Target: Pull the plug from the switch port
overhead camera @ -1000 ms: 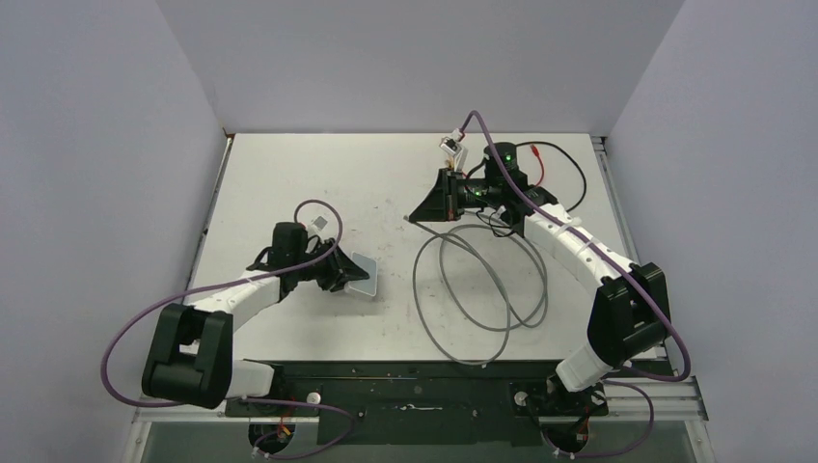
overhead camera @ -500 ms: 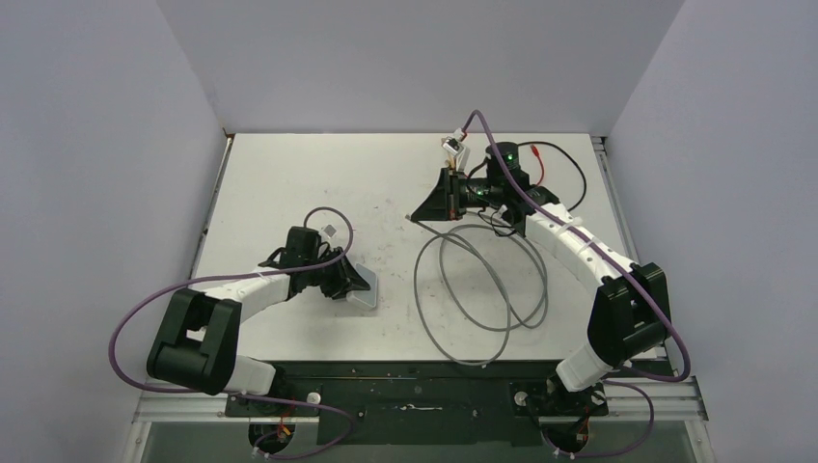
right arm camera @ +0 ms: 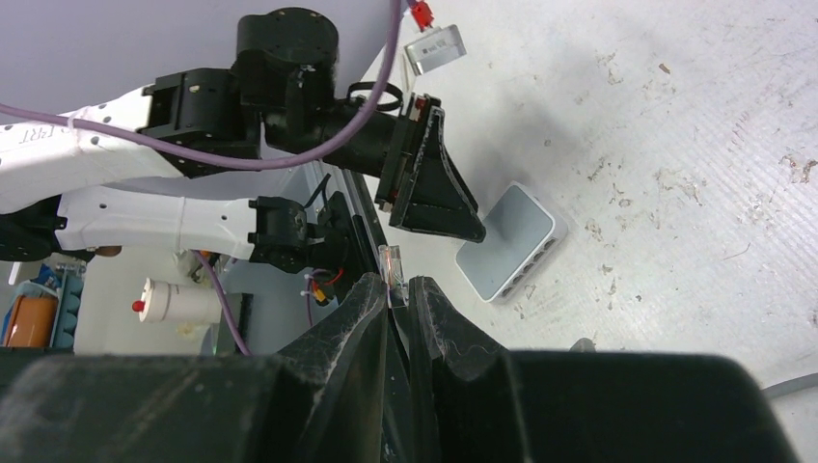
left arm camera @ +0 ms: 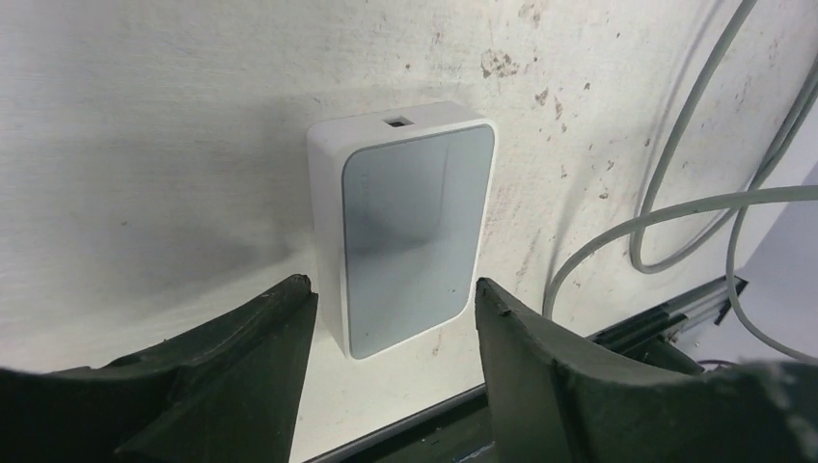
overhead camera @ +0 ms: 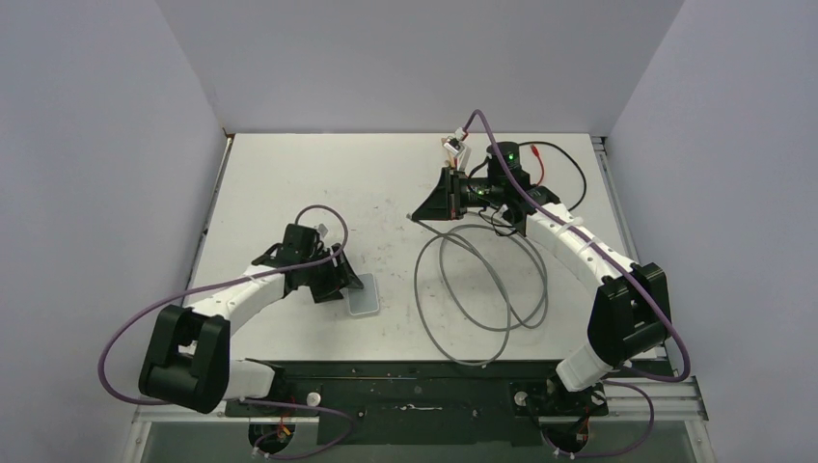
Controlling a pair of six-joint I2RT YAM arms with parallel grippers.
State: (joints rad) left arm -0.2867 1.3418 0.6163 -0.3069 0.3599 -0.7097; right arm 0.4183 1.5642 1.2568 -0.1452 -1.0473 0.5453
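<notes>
Right wrist shows my right gripper [right arm camera: 397,289] pinching the plug [right arm camera: 391,262], well apart from the switch [right arm camera: 511,241] lying flat by my left gripper [left arm camera: 394,289], jaws spread, so I judge the pull done, leaving only setting the plug down.

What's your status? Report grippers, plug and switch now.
Left gripper open, fingers either side of the switch. Right gripper shut on the plug, plug out of the switch. Grey cable looped on the table, nothing blocking.
</notes>
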